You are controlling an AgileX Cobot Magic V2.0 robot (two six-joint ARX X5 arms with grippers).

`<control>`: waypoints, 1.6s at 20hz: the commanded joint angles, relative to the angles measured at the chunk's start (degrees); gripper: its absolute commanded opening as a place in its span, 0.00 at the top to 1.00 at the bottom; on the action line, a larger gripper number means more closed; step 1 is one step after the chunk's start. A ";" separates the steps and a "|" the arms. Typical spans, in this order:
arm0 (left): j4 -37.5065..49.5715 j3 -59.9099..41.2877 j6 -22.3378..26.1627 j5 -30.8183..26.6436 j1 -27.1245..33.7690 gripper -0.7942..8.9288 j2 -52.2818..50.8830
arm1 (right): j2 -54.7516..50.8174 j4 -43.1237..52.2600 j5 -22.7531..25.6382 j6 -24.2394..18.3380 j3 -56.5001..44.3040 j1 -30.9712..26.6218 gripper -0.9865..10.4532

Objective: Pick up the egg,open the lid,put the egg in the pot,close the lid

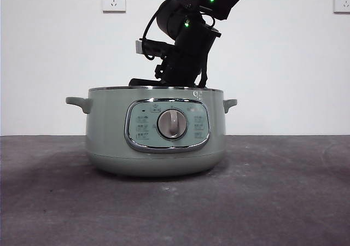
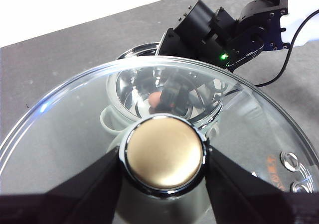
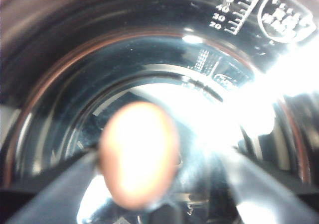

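Note:
The pale green pot (image 1: 156, 131) stands open in the middle of the table. My right gripper (image 1: 183, 74) reaches down into it from above. In the right wrist view the reddish-brown egg (image 3: 139, 154) lies between the right gripper's (image 3: 159, 157) jaws, inside the shiny pot (image 3: 149, 15). One jaw touches the egg and the other stands apart from it. My left gripper (image 2: 164, 157) is shut on the knob (image 2: 164, 152) of the glass lid (image 2: 75, 114) and holds it up beside the pot. Through the glass I see the pot (image 2: 134, 52), the egg (image 2: 155, 98) and the right gripper (image 2: 174, 92).
The dark grey table (image 1: 273, 191) runs to a white wall with two sockets (image 1: 114, 0). The right arm's cable (image 2: 289, 59) hangs beside the pot. The lid and the left arm are out of the front view.

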 commanded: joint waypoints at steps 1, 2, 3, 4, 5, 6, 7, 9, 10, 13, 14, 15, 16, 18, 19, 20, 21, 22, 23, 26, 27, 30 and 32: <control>2.58 0.52 -0.46 0.33 -0.09 0.93 -0.63 | -5.05 0.13 0.35 0.42 0.22 0.09 0.50; 2.73 0.52 -0.46 0.33 -0.09 0.93 -0.44 | -8.37 -0.94 0.42 0.76 0.22 -0.13 0.50; 3.13 0.52 -0.44 0.33 -0.09 0.93 -0.13 | -12.15 -2.62 0.42 1.90 0.22 -0.28 0.50; 3.98 0.52 -0.39 0.35 -0.09 0.93 0.52 | -16.17 -4.72 0.48 3.08 0.22 -0.31 0.50; 5.35 0.52 -0.35 0.52 -0.09 0.93 1.33 | -20.55 -7.34 1.27 3.72 0.22 -0.61 0.50; 6.67 0.52 -0.13 0.77 -0.09 0.93 2.75 | -24.92 -10.12 2.10 4.04 0.22 -0.68 0.50; 7.91 0.52 0.35 0.77 -0.09 0.93 4.72 | -29.20 -12.96 2.12 4.74 0.22 -0.68 0.50; 10.36 0.52 0.96 0.83 -0.13 0.93 8.70 | -35.50 -17.20 2.36 5.53 0.22 -0.66 0.50; 11.78 0.52 1.14 0.94 -0.20 0.93 10.75 | -38.27 -19.17 2.45 5.55 0.22 -0.66 0.50; 17.86 0.52 2.27 2.23 -0.20 0.93 17.27 | -45.64 -24.76 2.73 5.99 0.22 -0.63 0.50; 20.22 0.52 2.32 2.23 -0.20 0.93 19.34 | -47.69 -26.51 2.73 5.99 0.22 -0.63 0.50; 22.80 0.52 2.32 2.60 -0.24 0.93 21.66 | -49.64 -28.28 2.73 6.14 0.22 -0.63 0.50; 24.30 0.52 2.32 3.15 -0.24 0.93 23.06 | -50.88 -29.40 2.73 6.40 0.22 -0.63 0.50; 27.32 0.52 2.29 3.74 -0.24 0.93 25.97 | -53.00 -31.32 2.73 6.80 0.22 -0.63 0.50; 28.76 0.52 2.29 3.65 -0.24 0.93 27.39 | -54.05 -32.28 2.73 7.06 0.22 -0.63 0.50; 29.92 0.52 2.32 3.65 -0.24 0.93 28.61 | -54.82 -33.00 2.73 7.21 0.22 -0.63 0.50; 31.47 0.52 2.29 3.74 -0.24 0.93 30.16 | -55.76 -33.86 2.73 7.48 0.22 -0.63 0.50; 32.74 0.52 2.29 3.72 -0.24 0.93 31.45 | -56.61 -34.60 2.73 7.50 0.22 -0.63 0.50; 33.86 0.52 2.32 3.72 -0.24 0.93 32.57 | -57.22 -35.17 2.73 7.52 0.22 -0.63 0.50; 37.40 0.52 2.32 3.74 -0.24 0.93 36.15 | -59.10 -36.79 2.73 8.00 0.22 -0.63 0.50; 38.62 0.52 2.29 3.74 -0.26 0.93 37.42 | -59.65 -37.27 2.73 8.11 0.22 -0.63 0.50; 41.31 0.52 2.29 3.69 -0.26 0.93 40.35 | -60.81 -38.40 2.75 8.50 0.22 -0.63 0.50; 43.04 0.52 2.29 3.69 -0.24 0.93 42.18 | -61.29 -39.52 2.73 8.52 0.22 -0.63 0.50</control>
